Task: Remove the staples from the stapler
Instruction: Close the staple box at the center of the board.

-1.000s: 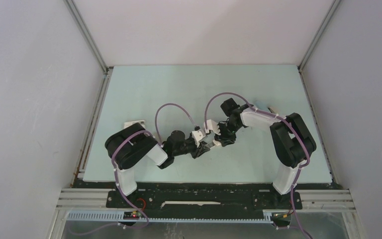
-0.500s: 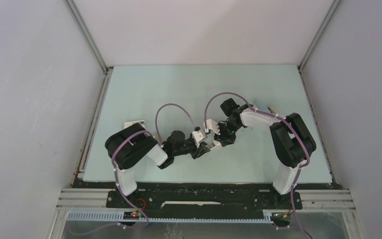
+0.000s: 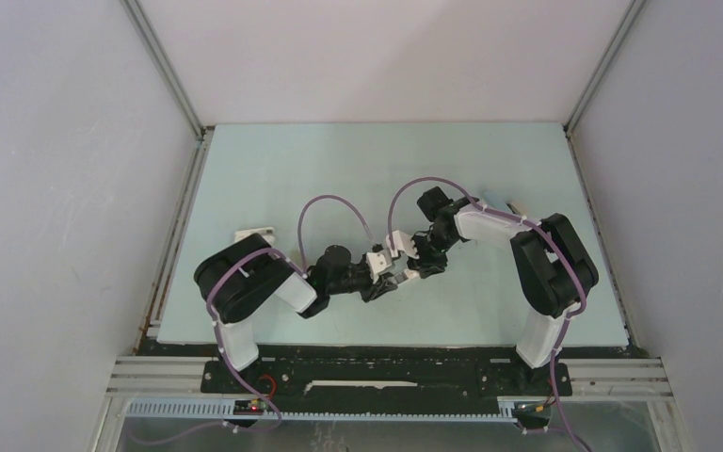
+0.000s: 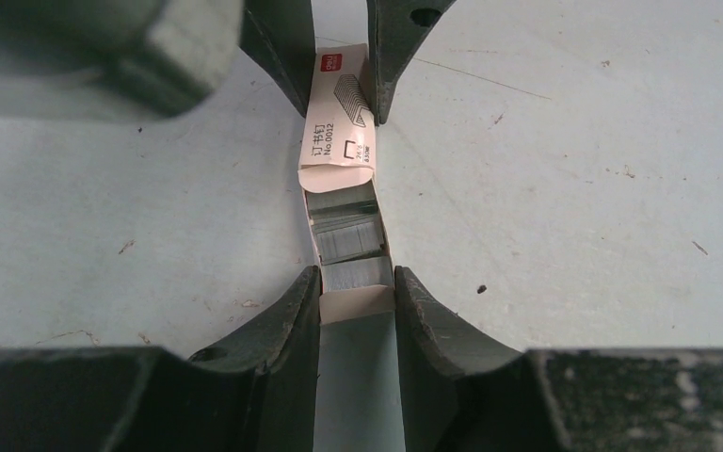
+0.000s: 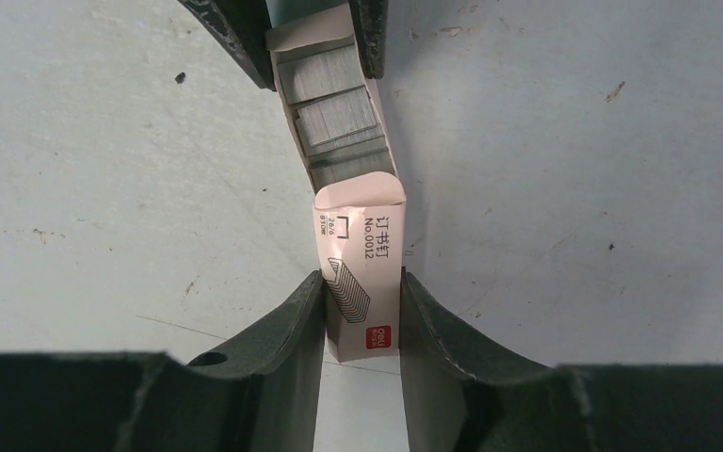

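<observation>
A small white labelled staple box is held between both grippers just above the table. Its inner tray [image 4: 356,303] is slid partly out, and grey staple strips [image 4: 346,241] lie in it; they also show in the right wrist view [image 5: 334,111]. My left gripper [image 4: 358,282] is shut on the tray's end. My right gripper [image 5: 361,282] is shut on the printed sleeve [image 5: 362,273]. In the top view the grippers meet at mid-table, left [image 3: 388,282] and right [image 3: 414,265]. No stapler shows in any view.
A small white object [image 3: 254,232] lies by the left arm's elbow. Another small object [image 3: 512,204] lies behind the right arm. The pale table [image 3: 339,169] has walls on three sides and scattered specks.
The left gripper has barely moved, and the two stand about as far apart as before. Both have kept their hold.
</observation>
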Robot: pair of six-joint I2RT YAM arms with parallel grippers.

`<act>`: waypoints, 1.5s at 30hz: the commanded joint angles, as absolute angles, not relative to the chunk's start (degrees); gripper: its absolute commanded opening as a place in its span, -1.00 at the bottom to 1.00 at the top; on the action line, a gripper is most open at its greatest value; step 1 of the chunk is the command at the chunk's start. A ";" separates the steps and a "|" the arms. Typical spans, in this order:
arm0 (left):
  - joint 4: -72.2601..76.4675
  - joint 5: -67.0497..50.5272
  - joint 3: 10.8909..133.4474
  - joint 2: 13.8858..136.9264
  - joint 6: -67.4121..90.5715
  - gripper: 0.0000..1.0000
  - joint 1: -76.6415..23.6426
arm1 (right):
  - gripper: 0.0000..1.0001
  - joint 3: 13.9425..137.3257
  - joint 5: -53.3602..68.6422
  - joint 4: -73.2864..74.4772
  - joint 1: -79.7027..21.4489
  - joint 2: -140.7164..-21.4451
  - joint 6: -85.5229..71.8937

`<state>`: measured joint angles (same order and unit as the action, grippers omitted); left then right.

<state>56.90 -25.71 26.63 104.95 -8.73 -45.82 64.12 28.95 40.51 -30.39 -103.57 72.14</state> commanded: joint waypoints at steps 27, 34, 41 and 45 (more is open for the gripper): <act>55.28 -27.51 30.15 105.62 -9.58 -0.32 -47.27 | -0.15 64.09 28.66 41.48 -32.61 -103.21 77.26; 55.28 -27.49 30.15 105.63 -9.58 -0.32 -47.27 | -0.12 64.14 28.77 41.41 -32.55 -103.24 77.24; 55.28 -27.49 30.07 105.67 -9.64 -0.32 -47.18 | -0.03 64.15 29.25 41.56 -32.11 -103.19 77.18; 55.28 -27.59 30.10 105.84 -9.76 -0.32 -47.21 | 0.01 64.16 29.66 41.66 -31.78 -103.27 77.25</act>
<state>56.38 -26.22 26.81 104.88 -10.09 -45.82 64.12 29.43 41.25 -30.37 -103.50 76.64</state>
